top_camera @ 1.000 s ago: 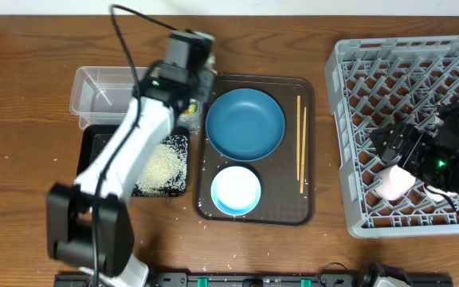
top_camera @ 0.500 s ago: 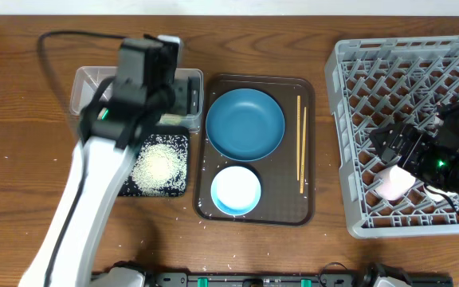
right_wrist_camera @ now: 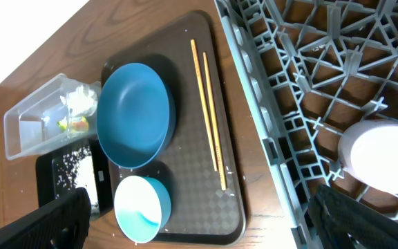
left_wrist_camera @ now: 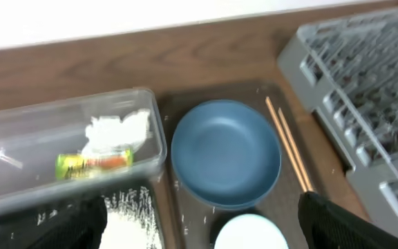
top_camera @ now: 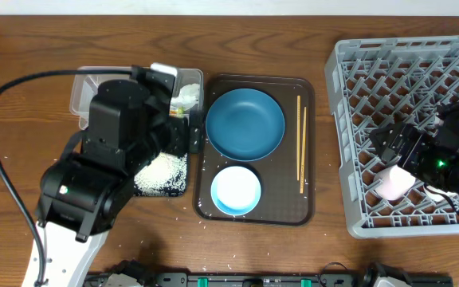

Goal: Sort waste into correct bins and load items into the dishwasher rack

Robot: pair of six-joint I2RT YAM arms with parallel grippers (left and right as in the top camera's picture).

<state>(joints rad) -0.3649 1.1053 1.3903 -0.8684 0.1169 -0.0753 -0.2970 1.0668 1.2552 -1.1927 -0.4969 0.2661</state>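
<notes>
In the clear bin (left_wrist_camera: 19, 149) lie the snack wrapper (left_wrist_camera: 94, 163) and the white tissue (left_wrist_camera: 119, 128). Rice (top_camera: 162, 171) fills the black bin (top_camera: 90, 139) in front of it. My left gripper (top_camera: 188, 134) (left_wrist_camera: 202, 232) hangs open and empty above the black bin's right edge. The dark-blue plate (top_camera: 245, 123), the pale-blue bowl (top_camera: 236, 190) and the two chopsticks (top_camera: 301, 147) rest on the brown tray. A pink cup (top_camera: 394, 182) (right_wrist_camera: 385, 155) sits in the grey dishwasher rack (top_camera: 405, 80). My right gripper (top_camera: 414, 135) (right_wrist_camera: 209, 228) is open just above that cup.
The dark-brown tray (top_camera: 281, 207) lies between the bins and the rack. Loose rice grains (top_camera: 202, 215) dot the wood in front of the tray and the black bin. The left arm's body covers the table's front left.
My left gripper has opened and the arm has drawn back from over the clear bin toward the front. The wrapper now lies in that bin. The right arm has stayed still.
</notes>
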